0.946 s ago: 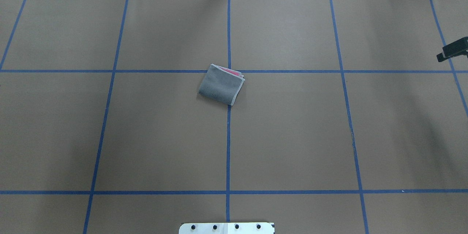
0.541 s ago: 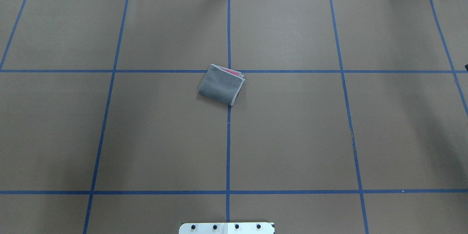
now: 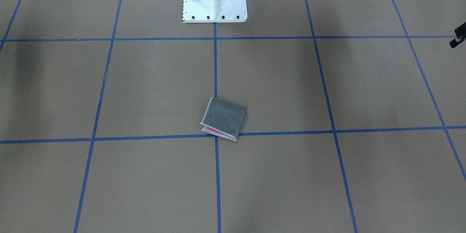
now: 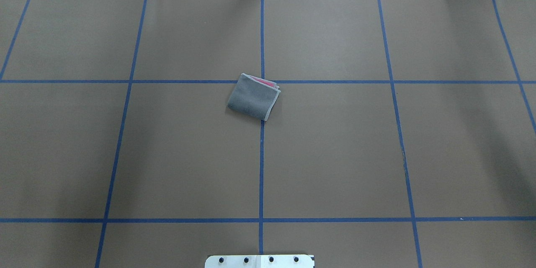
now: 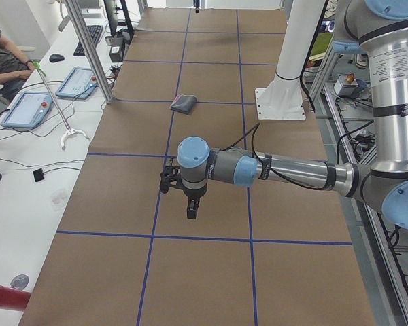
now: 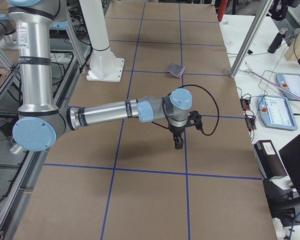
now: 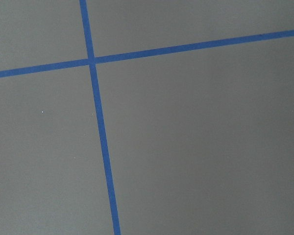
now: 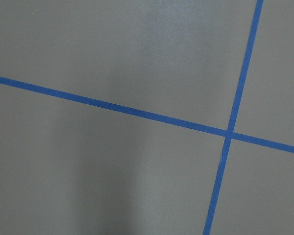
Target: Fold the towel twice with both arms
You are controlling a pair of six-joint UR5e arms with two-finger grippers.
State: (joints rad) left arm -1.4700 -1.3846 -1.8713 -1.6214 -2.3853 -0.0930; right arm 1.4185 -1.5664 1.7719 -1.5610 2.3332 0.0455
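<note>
Desk [image 4: 335, 155]: brown cover, blue tape grid [image 4: 261, 167]. Left arm [image 5: 292, 173] and right arm [image 6: 105, 112] stretch high over opposite ends. Left end effector [image 5: 192, 212] and right end effector [image 6: 178, 143] point down; both are empty; whether open or closed cannot be told. Towel [image 4: 253, 98]: folded squarish packet, grey face up, pink at layered edge, on central grid crossing, well apart from both.

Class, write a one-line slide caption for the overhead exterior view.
Folded towel, grey side up, pink showing at one edge, on the brown table where blue tape lines cross.
</note>
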